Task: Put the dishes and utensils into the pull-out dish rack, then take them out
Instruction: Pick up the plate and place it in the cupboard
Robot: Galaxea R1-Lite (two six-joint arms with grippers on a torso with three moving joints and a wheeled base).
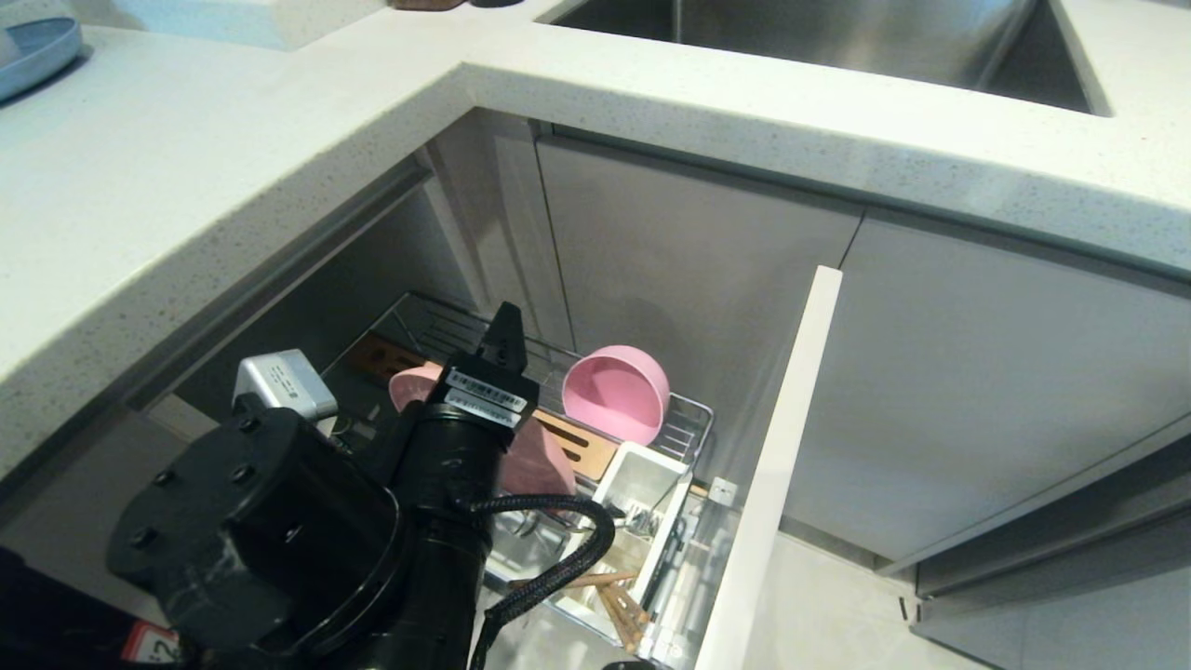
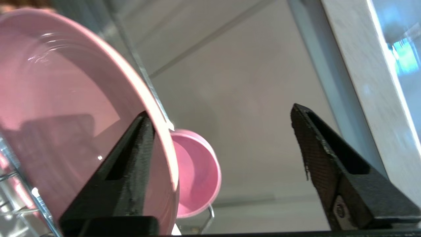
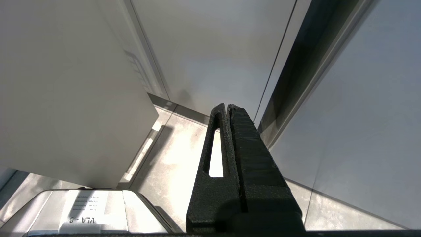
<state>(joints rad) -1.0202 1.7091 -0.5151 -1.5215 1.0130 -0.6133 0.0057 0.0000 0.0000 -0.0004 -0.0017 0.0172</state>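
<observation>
At the far left corner of the worktop [image 1: 233, 149] I can see the edge of a blue plate [image 1: 33, 51]. Below the worktop, the pull-out dish rack [image 1: 689, 419] stands drawn out of the cabinet. My left gripper [image 2: 223, 158] hangs over the left part of the rack, fingers spread wide and holding nothing. In the left wrist view one finger [image 2: 131, 164] lies just in front of the pink plate [image 2: 65, 108], close to its rim; I cannot tell whether it touches. The other finger [image 2: 329, 158] stands well clear in open space. The plate stands on edge among the wire prongs, mostly hidden behind my arm in the head view. To its right, the pink bowl [image 1: 616, 394] rests tilted on its side against the rack's far right corner, its opening facing me, with the slotted wooden board [image 1: 582, 442] beneath. Nearer the front edge sits the white utensil caddy [image 1: 642, 484], and wooden chopsticks [image 1: 614, 600] lie low in the rack beside it. The open drawer front [image 1: 777, 465] borders the rack's right side. My right gripper [image 3: 227, 112] hangs parked near the floor by the cabinet fronts, fingers pressed together.
</observation>
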